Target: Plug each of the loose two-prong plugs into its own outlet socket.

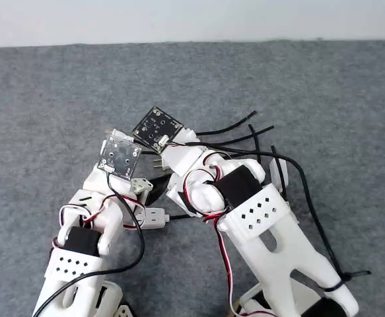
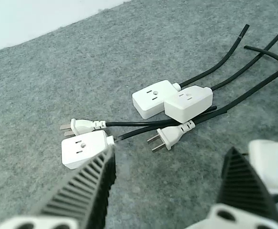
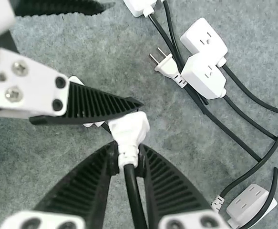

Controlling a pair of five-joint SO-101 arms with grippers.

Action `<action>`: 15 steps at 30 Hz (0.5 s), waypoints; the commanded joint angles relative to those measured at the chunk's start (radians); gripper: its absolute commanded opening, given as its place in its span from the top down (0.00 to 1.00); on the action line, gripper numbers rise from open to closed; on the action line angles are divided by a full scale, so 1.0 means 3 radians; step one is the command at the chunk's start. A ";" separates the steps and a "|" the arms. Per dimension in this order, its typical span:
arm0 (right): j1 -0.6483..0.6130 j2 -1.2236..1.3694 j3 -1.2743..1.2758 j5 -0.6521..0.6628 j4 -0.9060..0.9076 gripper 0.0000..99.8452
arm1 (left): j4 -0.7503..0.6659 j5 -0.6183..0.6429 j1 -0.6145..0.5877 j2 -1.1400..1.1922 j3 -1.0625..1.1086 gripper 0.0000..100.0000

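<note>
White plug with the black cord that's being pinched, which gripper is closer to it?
Right. The right gripper has its jaws shut on the white plug. The left gripper hovers right beside it with its jaws open.

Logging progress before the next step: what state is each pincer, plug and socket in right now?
left pincer, open, empty.
right pincer, shut on held plug.
held plug, gripped, unplugged.
middle plug, lying loose, unplugged.
end plug, lying loose, unplugged.
paired sockets, both empty.
lone socket, empty.
fourth socket, empty.
</note>
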 commanded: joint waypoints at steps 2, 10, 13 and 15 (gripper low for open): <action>0.0033 -0.0115 -0.0235 0.0051 -0.0013 0.99 | -0.0087 -0.0061 0.0072 -0.0015 -0.0018 0.65; 0.0105 -0.0110 -0.0220 0.0051 -0.0028 0.99 | -0.0072 -0.0072 0.0159 -0.0015 -0.0008 0.65; 0.0110 -0.0110 -0.0220 0.0051 -0.0028 0.99 | -0.0082 -0.0072 0.0159 -0.0026 0.0013 0.65; 0.0105 -0.0110 -0.0220 0.0051 -0.0028 0.99 | -0.0082 -0.0072 0.0164 -0.0026 0.0018 0.65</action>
